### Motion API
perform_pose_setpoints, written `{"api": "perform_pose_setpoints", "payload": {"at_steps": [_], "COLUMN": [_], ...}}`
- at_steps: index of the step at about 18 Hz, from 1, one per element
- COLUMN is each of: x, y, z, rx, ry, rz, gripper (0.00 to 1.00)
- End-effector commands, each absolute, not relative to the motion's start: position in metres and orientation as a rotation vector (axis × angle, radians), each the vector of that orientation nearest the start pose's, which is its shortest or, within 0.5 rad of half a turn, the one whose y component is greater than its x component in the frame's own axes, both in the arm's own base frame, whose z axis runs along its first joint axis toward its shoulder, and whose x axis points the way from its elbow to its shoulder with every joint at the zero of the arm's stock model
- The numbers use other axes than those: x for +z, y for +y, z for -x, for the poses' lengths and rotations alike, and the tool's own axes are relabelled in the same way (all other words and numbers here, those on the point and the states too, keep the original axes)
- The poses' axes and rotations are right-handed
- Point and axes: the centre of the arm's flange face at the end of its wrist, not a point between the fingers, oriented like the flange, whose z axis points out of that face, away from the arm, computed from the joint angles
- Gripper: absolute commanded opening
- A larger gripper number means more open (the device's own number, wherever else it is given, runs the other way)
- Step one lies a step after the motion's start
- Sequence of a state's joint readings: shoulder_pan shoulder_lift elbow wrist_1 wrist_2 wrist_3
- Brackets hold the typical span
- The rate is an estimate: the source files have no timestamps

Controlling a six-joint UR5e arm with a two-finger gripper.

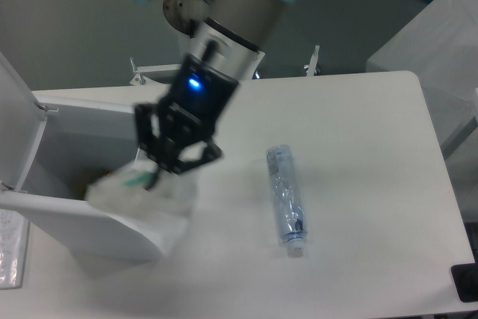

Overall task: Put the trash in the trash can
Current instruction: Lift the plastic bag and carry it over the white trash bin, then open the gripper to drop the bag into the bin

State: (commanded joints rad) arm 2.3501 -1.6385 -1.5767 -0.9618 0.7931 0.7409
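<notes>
My gripper (pixel 153 177) is shut on the crumpled clear plastic wrapper (pixel 138 192), whose green bit shows near the fingertips. It hangs, motion-blurred, above the right rim of the white trash can (pixel 45 207), whose lid (pixel 11 110) stands open at the left. The wrapper covers the can's right wall and part of its opening. The second piece of trash, a crushed clear bottle (pixel 285 198) with a white cap, lies on the table right of the can, cap toward the front edge.
The arm's base column (pixel 202 13) stands behind the table's far edge. A grey-white box (pixel 441 42) sits off the table's right side. A black object (pixel 467 282) is at the bottom right corner.
</notes>
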Motion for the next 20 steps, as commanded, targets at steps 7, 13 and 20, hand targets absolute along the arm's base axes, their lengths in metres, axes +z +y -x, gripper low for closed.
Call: {"api": "perform_pose_setpoints", "payload": {"at_steps": [7, 13, 20], "x": [0.533, 0.517, 0.515], "y": [0.539, 0.537, 0.523], "z": [0.19, 0.183, 0.238], "rx": [-0.308, -0.34, -0.305], "ry": [0.28, 0.277, 0.14], "rz": [2.244, 2.263, 2.269], "gripper": [0.43, 1.0, 1.0]}}
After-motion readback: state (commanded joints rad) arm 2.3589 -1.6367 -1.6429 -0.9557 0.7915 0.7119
